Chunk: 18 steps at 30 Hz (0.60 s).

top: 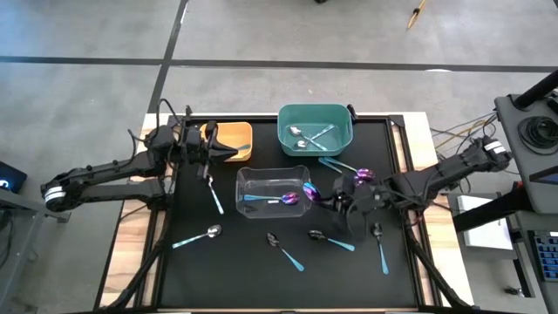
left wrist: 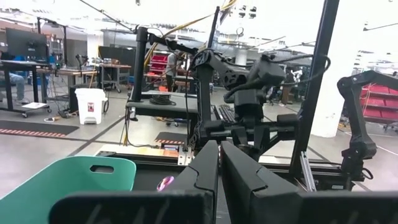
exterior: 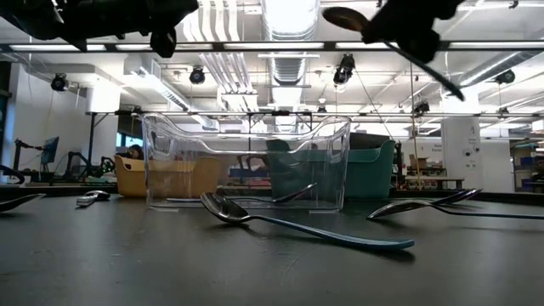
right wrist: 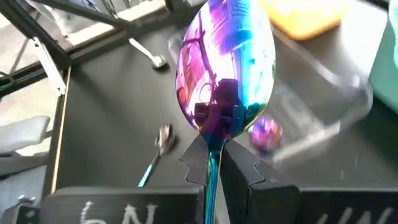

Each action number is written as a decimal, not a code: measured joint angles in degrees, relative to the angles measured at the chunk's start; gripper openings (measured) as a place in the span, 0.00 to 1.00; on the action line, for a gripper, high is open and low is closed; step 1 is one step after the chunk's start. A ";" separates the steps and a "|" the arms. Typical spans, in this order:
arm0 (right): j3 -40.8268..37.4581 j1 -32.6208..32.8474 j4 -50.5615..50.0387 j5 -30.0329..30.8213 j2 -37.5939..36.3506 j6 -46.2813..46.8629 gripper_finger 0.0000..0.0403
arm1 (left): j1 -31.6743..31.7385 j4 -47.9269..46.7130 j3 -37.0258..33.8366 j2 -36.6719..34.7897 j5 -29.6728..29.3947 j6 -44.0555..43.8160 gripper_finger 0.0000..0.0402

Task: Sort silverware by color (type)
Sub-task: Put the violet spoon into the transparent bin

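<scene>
Right gripper (right wrist: 214,163): I'm pinching the iridescent purple-pink metal spoon (right wrist: 225,74) at its thin, slippery neck.
Handling: light, stiff, swivelling easily.
Left gripper (left wrist: 219,167): jaws pressed together, waiting.

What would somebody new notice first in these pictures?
Probably the iridescent purple-pink spoon pinched by its handle in the shut right gripper, held at the right end of the clear bin, which already holds one like it. Behind stand a teal bin with silver spoons and an orange bin, where the shut left gripper hovers.
</scene>
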 joint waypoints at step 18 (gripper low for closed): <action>-0.03 -13.08 22.71 -19.02 4.94 -27.10 0.03 | -0.16 5.10 0.02 3.01 0.02 -0.02 0.00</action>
